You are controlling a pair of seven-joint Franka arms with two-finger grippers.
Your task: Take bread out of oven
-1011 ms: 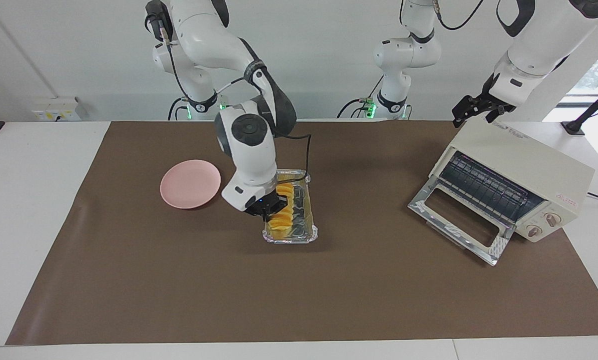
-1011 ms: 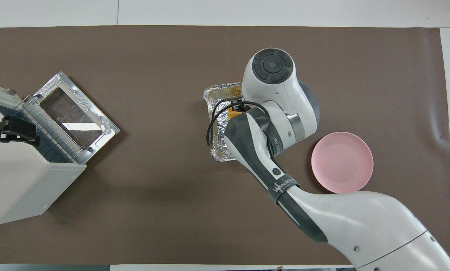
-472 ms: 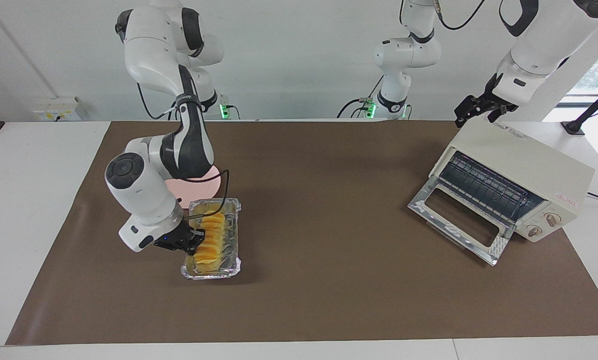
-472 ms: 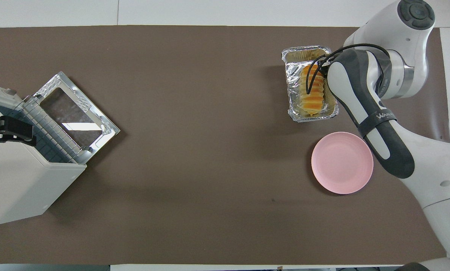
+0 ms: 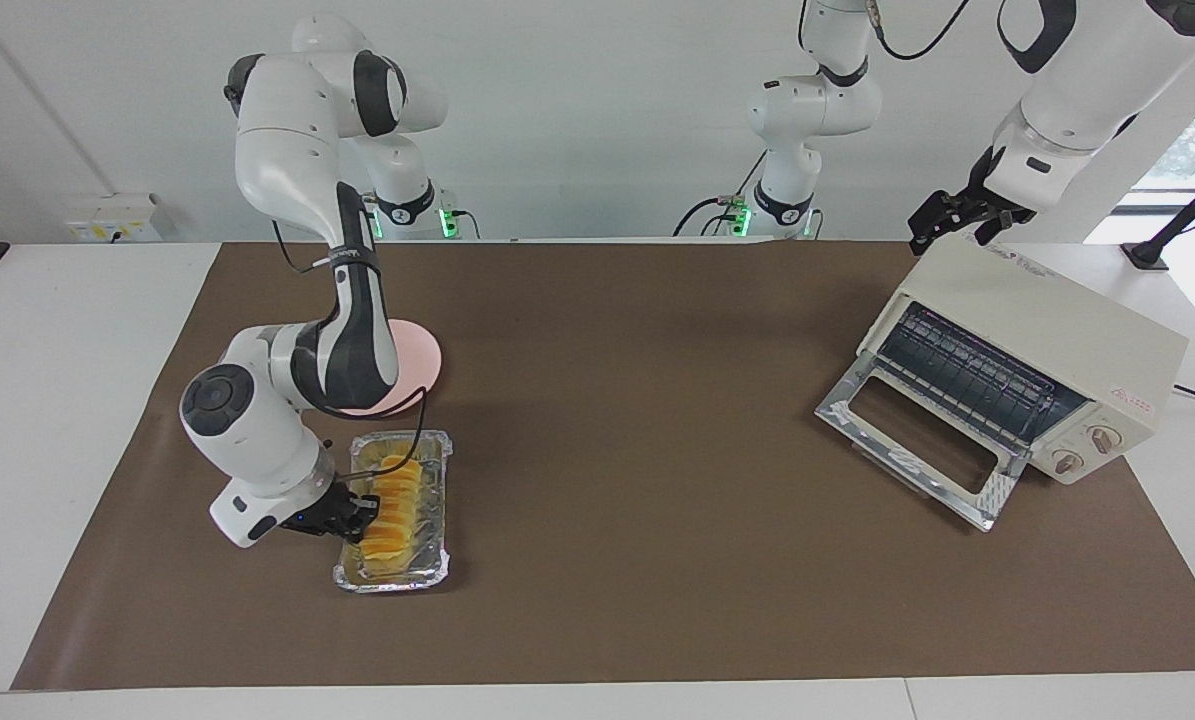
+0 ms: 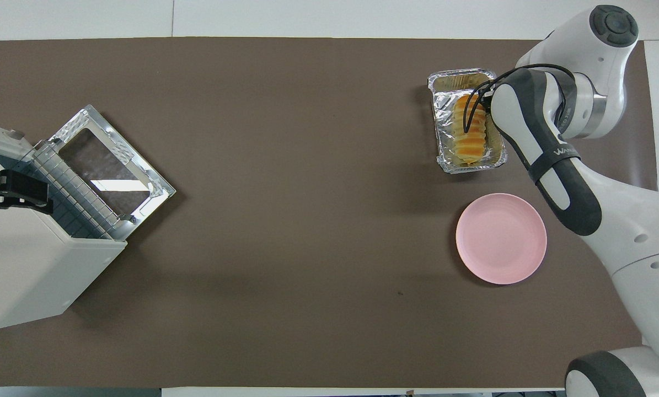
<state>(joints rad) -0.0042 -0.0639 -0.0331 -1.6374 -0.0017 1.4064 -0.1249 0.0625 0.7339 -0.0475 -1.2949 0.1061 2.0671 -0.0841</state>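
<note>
Facing view: bread (image 5: 395, 505) lies in foil tray (image 5: 435, 570) on worktop (image 5: 657, 560), well apart from oven (image 5: 1032, 365), door down; right gripper (image 5: 355, 517) low at tray's edge, jaws apparently gripping it; left gripper (image 5: 957, 215) waits over oven, jaws unclear. Overhead view: tray farther from robots than plate (image 6: 501, 238); removal judged done, bread not yet plated.

Bread (image 5: 394, 505) in tray (image 5: 431, 572), off oven (image 5: 1032, 365)

Both arms are wearing glossy white shells with dark grey joint bands. A black cable is looping beside the right arm's (image 5: 342, 340) wrist, and white lettering is marking its grey forearm.
</note>
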